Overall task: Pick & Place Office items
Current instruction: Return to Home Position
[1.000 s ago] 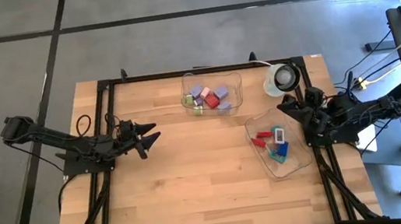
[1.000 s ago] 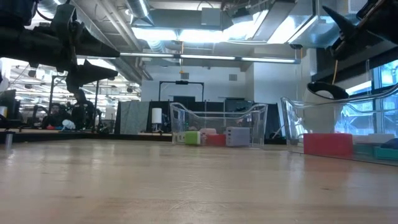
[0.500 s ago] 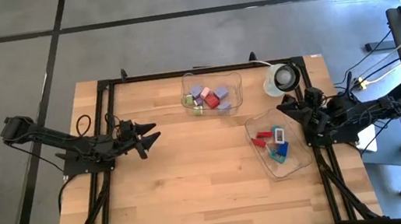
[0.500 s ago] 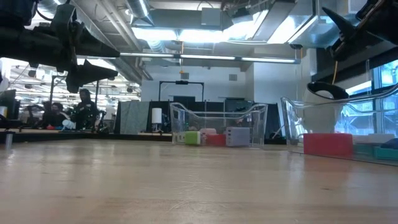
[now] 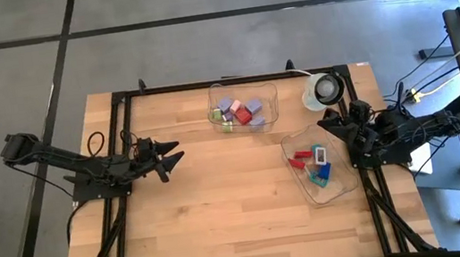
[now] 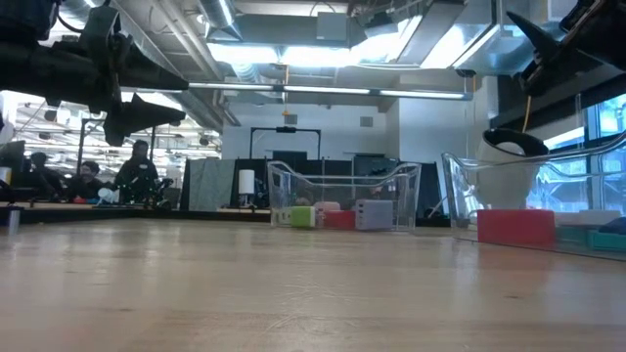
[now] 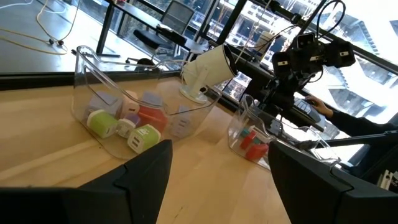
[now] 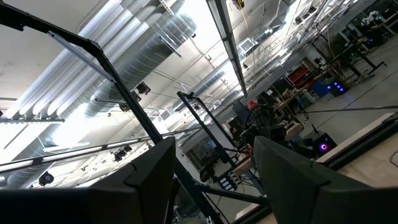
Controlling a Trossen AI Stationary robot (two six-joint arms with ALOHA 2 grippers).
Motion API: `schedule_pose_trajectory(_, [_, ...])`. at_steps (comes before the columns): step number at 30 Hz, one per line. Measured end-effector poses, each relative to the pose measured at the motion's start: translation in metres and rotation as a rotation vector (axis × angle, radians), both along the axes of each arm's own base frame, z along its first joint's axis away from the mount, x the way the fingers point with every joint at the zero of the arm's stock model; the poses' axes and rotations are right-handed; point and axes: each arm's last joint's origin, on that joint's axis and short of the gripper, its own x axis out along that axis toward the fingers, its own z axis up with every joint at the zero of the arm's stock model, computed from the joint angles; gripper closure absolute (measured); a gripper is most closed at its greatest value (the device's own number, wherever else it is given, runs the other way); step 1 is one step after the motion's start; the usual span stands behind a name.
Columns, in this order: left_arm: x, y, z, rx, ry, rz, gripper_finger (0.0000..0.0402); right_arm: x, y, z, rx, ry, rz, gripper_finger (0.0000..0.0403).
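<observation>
The office items lie in two clear tubs. The far tub [image 5: 243,108] holds lavender, pink, red, green and purple pieces [image 7: 134,121]. The right tub [image 5: 317,167] holds red, white, blue and teal pieces [image 5: 317,162]. My left gripper [image 5: 176,150] hovers open above the table's left half, pointing toward the tubs and touching nothing [image 7: 221,186]. My right gripper [image 5: 330,123] waits open at the table's right edge, beside the right tub, tilted up toward the ceiling [image 8: 214,186].
A round white-and-black object [image 5: 326,90] stands at the far right corner, behind the right tub. A dark frame [image 5: 124,143] runs along the table's edges. Bare wood [image 5: 224,210] spreads over the middle and near side. People stand far behind the table [image 6: 137,171].
</observation>
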Motion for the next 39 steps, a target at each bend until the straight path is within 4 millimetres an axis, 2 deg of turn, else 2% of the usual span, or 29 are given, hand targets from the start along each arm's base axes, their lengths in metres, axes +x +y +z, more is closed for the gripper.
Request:
schedule_pose_trajectory(13, [0.000,0.000,0.000,0.001,0.003,0.000,0.0140,0.000,0.000,0.000,0.000,0.000,0.000,0.0182])
schedule_pose_trajectory(25, [-0.014,0.011,0.004,-0.002,-0.010,0.066,0.0140,0.000,0.000,0.000,-0.001,0.002,0.000,0.0182])
schedule_pose_trajectory(39, [-0.036,0.018,0.025,-0.052,-0.255,0.092,0.0140,0.000,0.000,-0.001,-0.001,0.002,0.000,0.0182])
